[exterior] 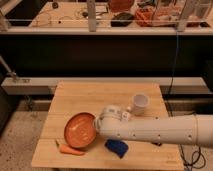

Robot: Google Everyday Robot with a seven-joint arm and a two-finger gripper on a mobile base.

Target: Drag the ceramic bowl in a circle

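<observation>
The wooden table [100,92] carries everything, and I describe each place in relation to the ceramic bowl.

At the far left, the carrot [70,149] lies flat, just beside the front-left edge of the bowl, maybe touching it; I cannot tell. It lies in the way if the bowl is dragged toward the front.

The ceramic bowl [80,131] stands upright on the front-left part of the table, and its glossy orange inside is open to the camera. It looks to rest on the wood, which fits with dragging and not lifting.

The gripper [101,128] is at the right rim of the bowl, low and pressed close to it. This is probably so that the rim can be pushed or pulled sideways. The wrist covers the end of the gripper, so I cannot tell whether it has hold of the rim.

To the right of the bowl and a little to the front lies a blue cloth-like thing [117,147], near the bowl but apart from it.

The white cup [139,103] stands upright, behind and to the right of the bowl, well apart.

The white arm [155,132] reaches in from the right of the bowl, low over the table. I judge that the circle is under way.
</observation>
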